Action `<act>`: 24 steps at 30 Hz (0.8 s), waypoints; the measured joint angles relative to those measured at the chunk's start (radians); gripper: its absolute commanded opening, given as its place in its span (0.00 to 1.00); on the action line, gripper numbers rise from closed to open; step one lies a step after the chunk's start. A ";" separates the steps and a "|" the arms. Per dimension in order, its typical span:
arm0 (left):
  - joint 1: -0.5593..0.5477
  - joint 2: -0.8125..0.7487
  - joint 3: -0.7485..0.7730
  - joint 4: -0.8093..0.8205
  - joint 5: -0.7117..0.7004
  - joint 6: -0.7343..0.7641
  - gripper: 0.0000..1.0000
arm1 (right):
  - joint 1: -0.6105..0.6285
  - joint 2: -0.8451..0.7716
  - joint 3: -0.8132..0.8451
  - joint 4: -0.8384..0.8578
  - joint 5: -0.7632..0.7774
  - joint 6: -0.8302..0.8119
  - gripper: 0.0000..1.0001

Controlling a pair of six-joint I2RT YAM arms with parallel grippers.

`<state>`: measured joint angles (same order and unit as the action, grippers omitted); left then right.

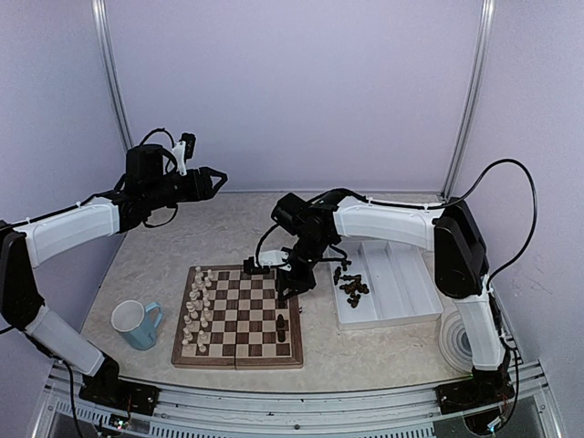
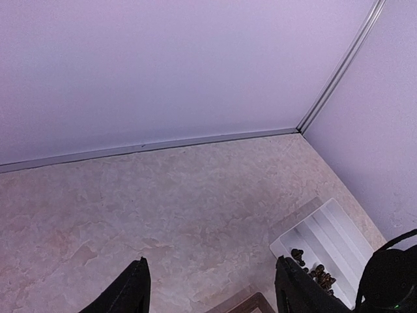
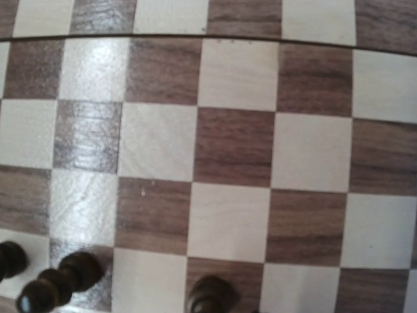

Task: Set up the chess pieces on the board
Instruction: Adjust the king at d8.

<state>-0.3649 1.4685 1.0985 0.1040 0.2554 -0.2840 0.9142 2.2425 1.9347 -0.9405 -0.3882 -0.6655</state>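
**Right arm.** The right pincer (image 1: 297,287) is lowered over the right-hand edge of the chessboard (image 1: 237,342), the side nearest the supply of pieces. This position suits setting down a piece on the outer files. The pincer's own fingers do not appear in its wrist view, and the overhead view is too small to resolve them. It is partly open, but whether it has hold of anything cannot be told.

**Left arm.** The left pincer (image 1: 214,180) is held high above the far left of the bench (image 1: 155,255), well apart from the board. Its fingers (image 2: 133,290) stand wide apart with nothing between them. This is judged to be a parked pose that keeps the board free for the other arm.

**Board.** The cream-white pieces (image 1: 196,310) occupy the two left-hand files. A few placed dark pieces (image 3: 58,282) stand upright along the right-hand edge, and the squares between the two sides are bare. The dark side is judged to be only just begun.

**Containers.**
- The white tray (image 1: 401,265) lies just beside the right edge of the board, within short reach of the working arm. The loose dark chess pieces (image 1: 351,287) are heaped in its leftmost channel, toward the near end. No pieces show in the other channels.
- The pale blue mug (image 1: 137,324) stands left of the board with its handle toward it. Its contents cannot be made out.
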 measured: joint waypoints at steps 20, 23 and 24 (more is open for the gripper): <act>0.000 0.006 0.000 -0.001 0.003 0.000 0.65 | 0.000 0.007 0.003 -0.001 0.000 0.001 0.09; 0.000 0.006 0.000 -0.001 0.004 0.000 0.66 | 0.000 0.007 0.004 -0.001 0.000 0.000 0.07; 0.000 0.006 0.000 -0.001 0.004 0.000 0.66 | 0.000 0.007 0.004 -0.001 0.000 0.000 0.06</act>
<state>-0.3649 1.4750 1.0985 0.1032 0.2592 -0.2840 0.9142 2.2498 1.9385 -0.9417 -0.3885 -0.6651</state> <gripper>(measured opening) 0.655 0.124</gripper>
